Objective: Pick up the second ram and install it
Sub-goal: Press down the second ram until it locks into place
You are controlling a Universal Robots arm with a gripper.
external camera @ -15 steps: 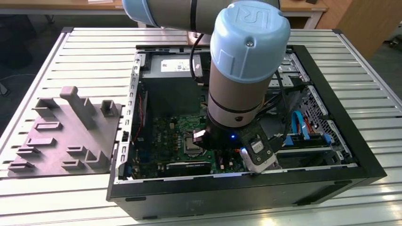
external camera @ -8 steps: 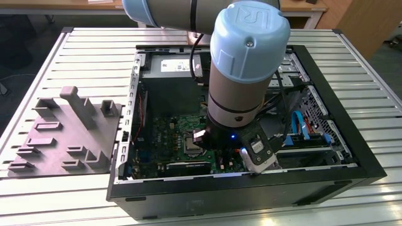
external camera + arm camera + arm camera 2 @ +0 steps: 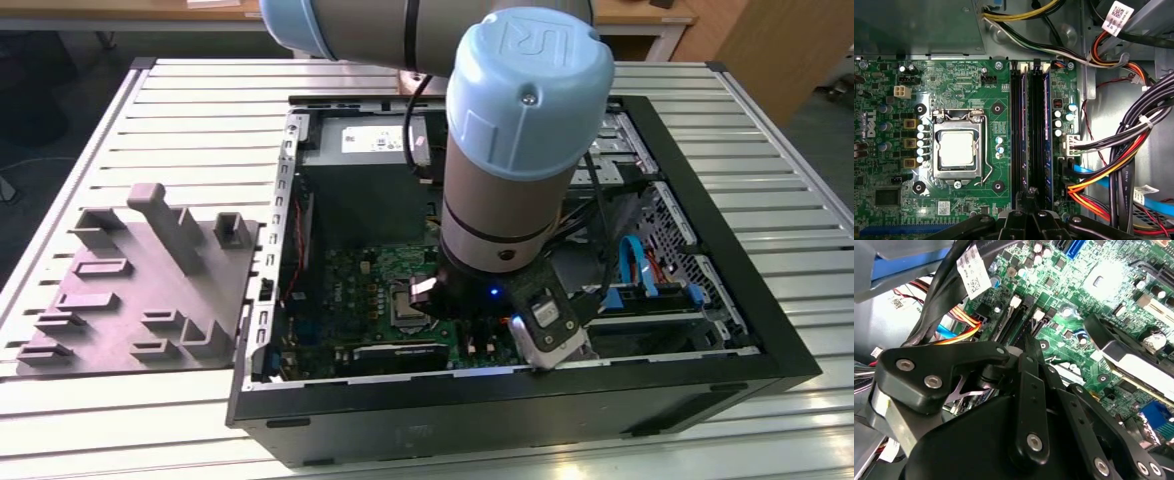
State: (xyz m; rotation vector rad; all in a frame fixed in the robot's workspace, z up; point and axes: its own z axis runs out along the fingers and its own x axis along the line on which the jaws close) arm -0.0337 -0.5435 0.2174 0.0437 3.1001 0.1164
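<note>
Memory, taken to be the second ram (image 3: 1025, 125), is seen in the first wrist view as a slim dark board with a bluish edge, standing upright in one of the long black sockets (image 3: 1036, 125) of the green motherboard (image 3: 954, 85), in line with the gripper (image 3: 1029, 194). A similar stick (image 3: 1046, 125) stands in a neighbouring socket, and the processor socket (image 3: 958, 147) lies just beside the row. The fingers are drawn narrow, tips together at the near end of the stick, with nothing seen clasped between them. The step in hand is judged to be seating, with picking up already done. Any further press would call for force straight down along the socket, and whether the end latches are closed cannot be told. In the exterior view the arm (image 3: 521, 150) reaches into the open computer case (image 3: 747, 340), and a grey fixture plate (image 3: 134, 290) lies on the tabletop (image 3: 200, 110) at nine o'clock from the case.
</note>
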